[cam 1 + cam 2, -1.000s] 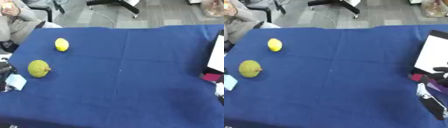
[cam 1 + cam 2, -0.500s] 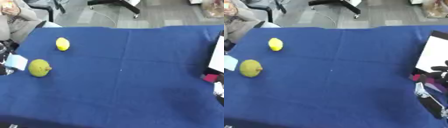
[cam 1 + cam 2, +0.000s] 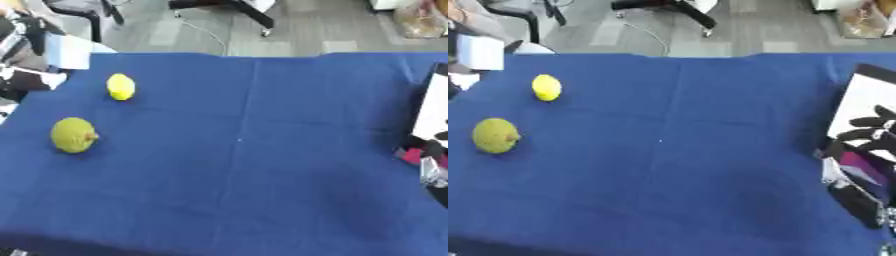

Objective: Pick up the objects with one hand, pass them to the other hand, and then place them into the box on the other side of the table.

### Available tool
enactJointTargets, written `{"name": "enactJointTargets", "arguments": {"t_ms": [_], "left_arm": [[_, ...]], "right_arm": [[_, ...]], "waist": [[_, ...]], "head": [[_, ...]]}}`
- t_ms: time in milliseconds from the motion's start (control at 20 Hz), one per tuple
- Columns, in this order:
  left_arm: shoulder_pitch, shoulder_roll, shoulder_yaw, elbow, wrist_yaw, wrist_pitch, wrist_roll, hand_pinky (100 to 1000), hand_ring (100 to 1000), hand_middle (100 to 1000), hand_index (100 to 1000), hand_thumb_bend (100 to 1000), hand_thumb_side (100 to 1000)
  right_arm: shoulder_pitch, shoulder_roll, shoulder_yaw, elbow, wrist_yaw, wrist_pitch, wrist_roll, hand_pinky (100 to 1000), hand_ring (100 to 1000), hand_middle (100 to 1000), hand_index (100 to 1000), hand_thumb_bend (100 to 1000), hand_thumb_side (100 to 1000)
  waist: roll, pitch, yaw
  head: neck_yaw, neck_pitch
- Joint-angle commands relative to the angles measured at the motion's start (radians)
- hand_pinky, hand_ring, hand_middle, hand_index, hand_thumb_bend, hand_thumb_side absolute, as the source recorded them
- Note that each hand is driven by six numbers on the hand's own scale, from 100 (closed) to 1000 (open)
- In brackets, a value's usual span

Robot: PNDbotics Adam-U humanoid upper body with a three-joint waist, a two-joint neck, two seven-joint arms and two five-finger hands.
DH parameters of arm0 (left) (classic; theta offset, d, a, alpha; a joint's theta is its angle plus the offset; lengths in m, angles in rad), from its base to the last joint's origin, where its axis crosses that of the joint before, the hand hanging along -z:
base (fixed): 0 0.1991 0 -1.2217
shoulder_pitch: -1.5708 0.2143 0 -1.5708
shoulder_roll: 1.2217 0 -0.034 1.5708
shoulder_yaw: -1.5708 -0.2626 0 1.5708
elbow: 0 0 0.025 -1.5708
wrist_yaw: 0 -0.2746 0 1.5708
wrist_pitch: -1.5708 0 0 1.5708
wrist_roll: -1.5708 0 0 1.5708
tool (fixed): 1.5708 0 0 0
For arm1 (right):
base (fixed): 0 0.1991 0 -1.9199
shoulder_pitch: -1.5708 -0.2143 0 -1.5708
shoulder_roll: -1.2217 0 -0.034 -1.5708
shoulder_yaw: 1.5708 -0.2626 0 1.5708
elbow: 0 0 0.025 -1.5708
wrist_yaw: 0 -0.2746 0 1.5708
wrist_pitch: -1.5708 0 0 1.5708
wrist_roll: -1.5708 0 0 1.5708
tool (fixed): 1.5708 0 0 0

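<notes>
A pale blue object (image 3: 68, 51) is held up at the far left edge of the blue table (image 3: 245, 165), with my black left hand (image 3: 24, 36) curled on it. A yellow lemon (image 3: 121, 86) lies on the cloth near it. A larger yellow-green fruit (image 3: 73, 134) lies closer to me on the left. At the right edge stands the white box (image 3: 870, 102). My right hand (image 3: 866, 136) hovers just in front of it, dark fingers spread and holding nothing. A pink thing (image 3: 859, 168) shows below those fingers.
Grey floor with chair legs (image 3: 236, 7) lies beyond the table's far edge. A person's sleeve (image 3: 22, 80) shows at the far left. My right forearm (image 3: 855, 200) runs along the lower right edge.
My left hand has lifted the pale blue object from the near left of the table up and away to the far left corner. The right hand has stayed by the box.
</notes>
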Motion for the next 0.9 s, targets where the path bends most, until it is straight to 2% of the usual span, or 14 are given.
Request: {"name": "enactJointTargets", "arguments": {"t_ms": [50,200,300,600,650,900], "left_arm": [[-0.024,-0.046,-0.063,-0.062,0.049,0.017,0.048,642,416,387,436,100,100],[-0.036,-0.112,-0.129,-0.038,0.090,0.002,0.060,644,420,392,439,100,100],[-0.047,-0.156,-0.173,-0.020,0.116,-0.020,0.041,647,423,396,442,100,100],[-0.098,-0.286,-0.303,0.041,0.196,-0.059,-0.037,650,429,401,447,100,100],[-0.109,-0.309,-0.326,0.049,0.211,-0.058,-0.051,653,433,405,452,100,100],[-0.150,-0.413,-0.446,0.074,0.285,-0.029,-0.125,663,446,419,465,100,100]], "right_arm": [[-0.050,-0.040,0.021,-0.031,-0.008,-0.022,0.035,581,903,676,711,100,100],[-0.105,-0.063,0.044,-0.032,-0.003,-0.054,0.069,611,904,695,777,100,100],[-0.139,-0.082,0.060,-0.032,0.008,-0.075,0.094,643,913,729,832,100,100],[-0.222,-0.117,0.094,-0.032,0.051,-0.136,0.172,750,941,806,920,100,100],[-0.233,-0.123,0.101,-0.032,0.062,-0.143,0.186,788,960,835,949,158,100],[-0.275,-0.148,0.124,-0.032,0.117,-0.169,0.260,891,990,899,991,313,188]], "waist": [[-0.020,-0.012,-0.006],[-0.029,-0.005,-0.011],[-0.031,-0.002,-0.012],[-0.031,0.000,-0.010],[-0.030,0.000,-0.007],[-0.027,0.000,0.010]], "head": [[0.006,-0.002],[0.003,-0.002],[0.002,-0.002],[-0.020,-0.002],[-0.025,-0.002],[-0.057,-0.002]]}}
